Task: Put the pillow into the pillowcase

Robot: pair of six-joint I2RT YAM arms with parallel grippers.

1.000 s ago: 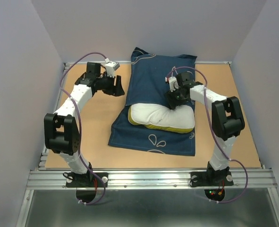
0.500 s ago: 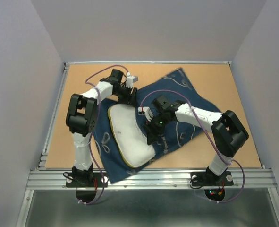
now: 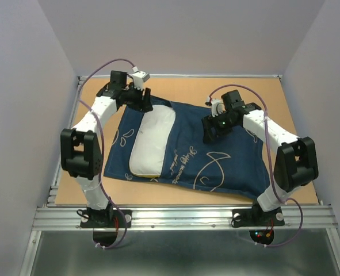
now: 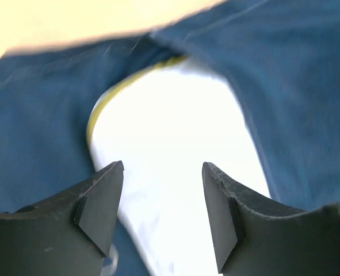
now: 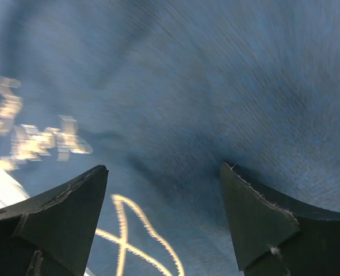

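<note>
The navy pillowcase (image 3: 210,155) with white line drawings lies spread flat across the table. The white pillow (image 3: 152,141) with a yellow edge lies on or in its left part, running front to back; I cannot tell which. My left gripper (image 3: 148,102) hangs open over the pillow's far end; in the left wrist view the pillow (image 4: 175,144) shows between the open fingers of the left gripper (image 4: 163,190). My right gripper (image 3: 209,133) is open just above the pillowcase's middle; the right wrist view shows blue cloth (image 5: 216,86) under the right gripper (image 5: 164,195), which holds nothing.
The tan table (image 3: 290,109) is walled by grey panels on three sides. A metal rail (image 3: 181,217) runs along the near edge by the arm bases.
The pillowcase now lies spread flat and wide, and the pillow lies straighter at its left. My left gripper has moved back and left to the pillow's far end. My right gripper has moved back and right.
</note>
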